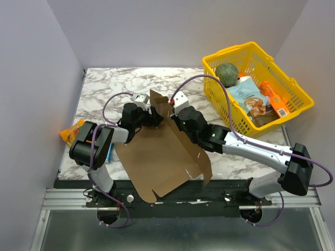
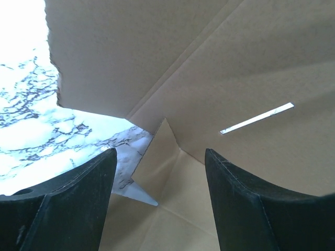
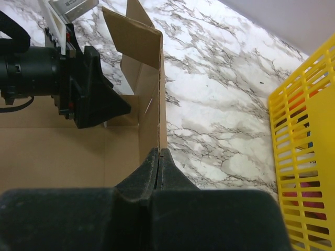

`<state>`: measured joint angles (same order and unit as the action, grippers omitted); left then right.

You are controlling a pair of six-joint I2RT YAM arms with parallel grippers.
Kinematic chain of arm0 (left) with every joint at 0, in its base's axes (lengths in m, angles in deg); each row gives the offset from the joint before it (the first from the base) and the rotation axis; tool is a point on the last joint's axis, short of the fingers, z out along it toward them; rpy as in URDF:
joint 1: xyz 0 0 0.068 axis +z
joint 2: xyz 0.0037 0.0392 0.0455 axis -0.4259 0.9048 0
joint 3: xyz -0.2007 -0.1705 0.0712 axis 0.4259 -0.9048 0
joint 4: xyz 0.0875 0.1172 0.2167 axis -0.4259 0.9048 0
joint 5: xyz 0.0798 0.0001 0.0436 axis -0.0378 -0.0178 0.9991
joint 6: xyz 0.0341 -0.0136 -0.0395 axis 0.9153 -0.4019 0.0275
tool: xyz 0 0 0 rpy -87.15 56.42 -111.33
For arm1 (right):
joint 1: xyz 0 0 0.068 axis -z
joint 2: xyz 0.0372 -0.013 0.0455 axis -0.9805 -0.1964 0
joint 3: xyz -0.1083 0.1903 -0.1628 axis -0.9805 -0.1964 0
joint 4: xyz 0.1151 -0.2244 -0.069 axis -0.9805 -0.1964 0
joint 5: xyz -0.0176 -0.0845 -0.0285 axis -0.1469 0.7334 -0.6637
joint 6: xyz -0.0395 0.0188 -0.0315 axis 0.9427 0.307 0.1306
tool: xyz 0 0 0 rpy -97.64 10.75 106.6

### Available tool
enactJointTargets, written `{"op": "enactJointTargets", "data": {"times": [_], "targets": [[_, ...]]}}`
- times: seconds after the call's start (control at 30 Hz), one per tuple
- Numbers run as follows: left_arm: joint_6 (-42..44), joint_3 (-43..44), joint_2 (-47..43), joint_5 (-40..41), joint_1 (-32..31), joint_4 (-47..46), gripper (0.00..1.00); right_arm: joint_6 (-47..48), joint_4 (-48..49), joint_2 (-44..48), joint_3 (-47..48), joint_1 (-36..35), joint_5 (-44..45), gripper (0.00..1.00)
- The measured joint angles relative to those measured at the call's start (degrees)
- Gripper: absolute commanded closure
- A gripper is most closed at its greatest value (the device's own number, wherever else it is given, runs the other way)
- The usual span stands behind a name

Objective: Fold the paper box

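1. Pinching the thin edge of an upright side wall [image 3: 150, 137], the right gripper [image 3: 158, 155] has its fingers pressed flat together on the box [image 1: 157, 157].
2. The left gripper [image 2: 159, 157] is spread and holds nothing. It faces the inside corner of the box, where a small corner flap [image 2: 166, 144] meets the floor panel. It is close, but I cannot tell whether it touches.
3. The box lies half-formed between the two arms at the near side of the counter [image 1: 104, 83]. Its base panel is flat, the far and right walls are tilted up, and its near flaps overhang the counter edge.
4. The step in hand looks like raising a side wall and setting its corner.
5. The next move likely calls for the left gripper to press the corner flap inward while the right gripper keeps the wall upright. If let go too soon, the wall may spring back down.
6. The basket [image 1: 293, 94] sits well apart, to the right.
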<state>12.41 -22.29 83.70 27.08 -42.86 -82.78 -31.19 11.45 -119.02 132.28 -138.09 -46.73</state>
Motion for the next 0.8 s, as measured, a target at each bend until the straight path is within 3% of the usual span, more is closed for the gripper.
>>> {"op": "enactJointTargets", "data": {"times": [0.37,0.8], "targets": [[0.4,-1.8,0.1,-0.5,-2.9,-0.6,0.26,0.0,-0.3,-0.1,0.2,0.0,-0.1,0.99],[-1.9,-7.0,0.3,-2.1,-8.1,-9.3,0.26,-0.2,-0.3,-0.1,0.2,0.0,-0.1,0.99]]}}
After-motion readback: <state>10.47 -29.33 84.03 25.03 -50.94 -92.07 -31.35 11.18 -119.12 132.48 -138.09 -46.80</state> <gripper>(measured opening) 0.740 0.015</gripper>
